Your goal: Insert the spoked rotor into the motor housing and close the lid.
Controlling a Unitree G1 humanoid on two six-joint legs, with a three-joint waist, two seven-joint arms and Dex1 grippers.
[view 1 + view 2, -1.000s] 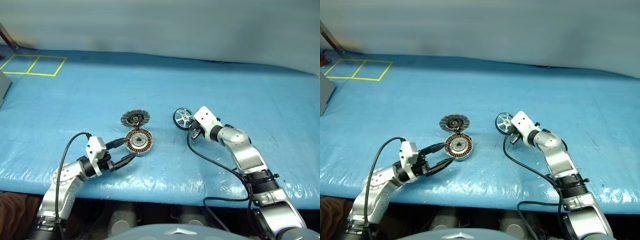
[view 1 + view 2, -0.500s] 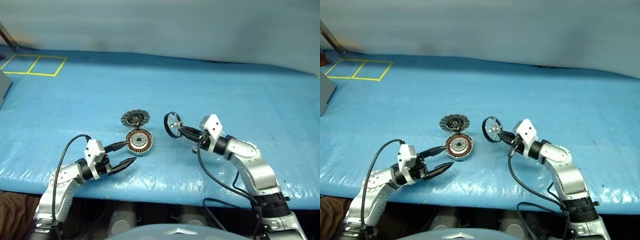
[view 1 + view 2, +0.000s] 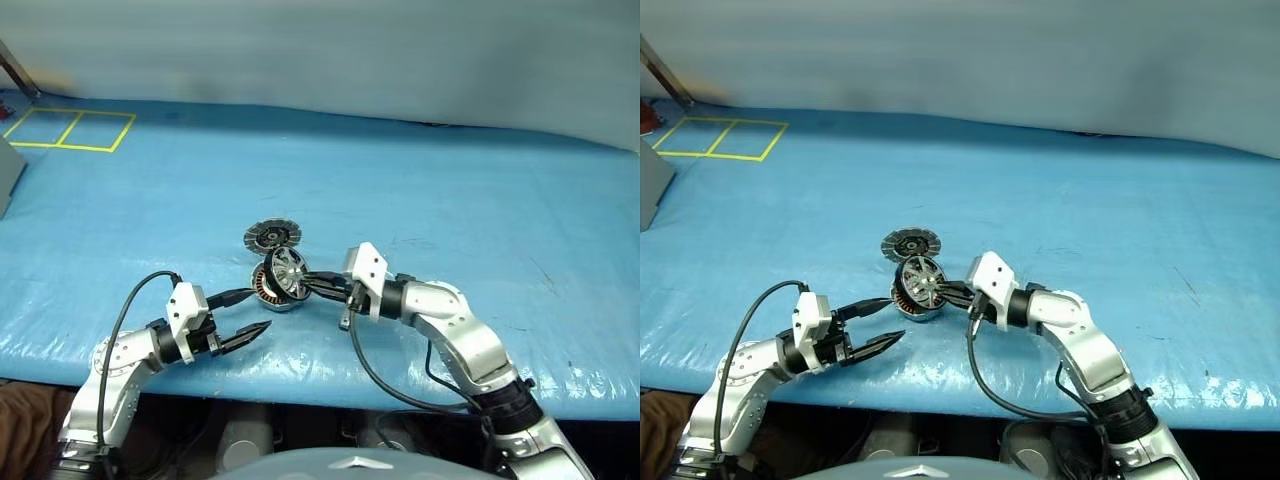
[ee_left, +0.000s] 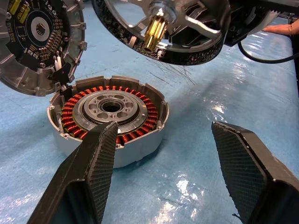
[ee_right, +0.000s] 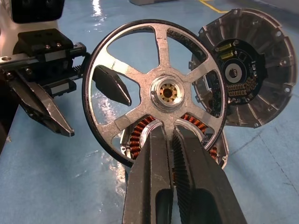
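Item: spoked rotor (image 5: 156, 93), pinched by one spoke in your right gripper (image 5: 169, 140), fingers closed on it. It hangs just above the motor housing (image 4: 112, 119) on the blue table (image 3: 450, 200), standing on edge, brass shaft (image 4: 154, 32) pointing sideways toward your left gripper (image 4: 173, 154). Left gripper: wide, empty, flanking the housing. Housing bore faces up; you must tip the shaft down. Lid (image 3: 271, 236) lies beyond, touching the housing.

spoked rotor (image 3: 287, 272) covers most of motor housing (image 3: 268, 290); lid (image 4: 35, 44) cropped at left wrist view's upper left.
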